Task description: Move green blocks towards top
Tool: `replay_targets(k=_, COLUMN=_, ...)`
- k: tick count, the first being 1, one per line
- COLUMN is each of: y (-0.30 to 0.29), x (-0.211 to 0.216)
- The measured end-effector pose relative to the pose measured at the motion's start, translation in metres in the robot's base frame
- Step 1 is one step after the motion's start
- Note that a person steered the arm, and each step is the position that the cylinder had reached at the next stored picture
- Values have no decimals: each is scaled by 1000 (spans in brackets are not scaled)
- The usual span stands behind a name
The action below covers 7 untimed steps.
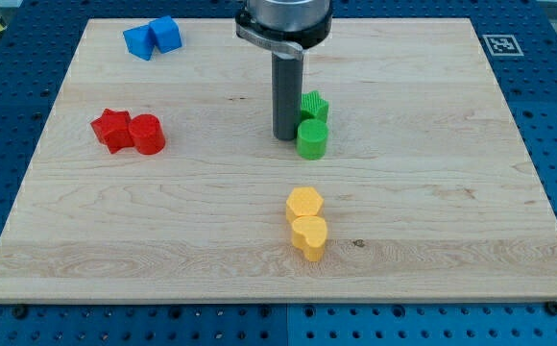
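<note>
My tip (pixel 286 137) is planted on the board (pixel 432 221) just left of the green cylinder (pixel 311 139), touching it or very nearly so; contact cannot be settled from this angle. Nothing is held, of course: a bare rod with no jaws, only a side to push with. Right behind the cylinder, toward the view's top, the second green block (pixel 315 106) is seen, ridged and irregular in shape, the two greens touching and stacked in a short line running bottom to top. That line is what matters: the pair lies to the tip's right, not above it, so a push from here would likely send them sideways, toward the view's right. For a shove toward the top, the tip would probably need to be brought round below the cylinder first. Further out, two yellow blocks (pixel 306 222) are set near the bottom centre, two red blocks (pixel 129 132) at the left, two blue blocks (pixel 153 37) at top left, all well apart.
</note>
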State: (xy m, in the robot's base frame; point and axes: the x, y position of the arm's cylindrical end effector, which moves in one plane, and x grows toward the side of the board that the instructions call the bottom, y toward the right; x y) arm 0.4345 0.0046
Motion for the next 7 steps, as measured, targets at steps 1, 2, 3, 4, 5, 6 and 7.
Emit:
replay_targets(k=1, y=0, x=37)
replay_targets(k=2, y=11, x=56)
replay_targets(k=3, y=46, x=48)
replay_targets(k=4, y=54, x=9)
replay_targets(k=5, y=35, x=-34)
replay_targets(k=6, y=27, x=-62)
replay_targets(k=7, y=35, x=-48)
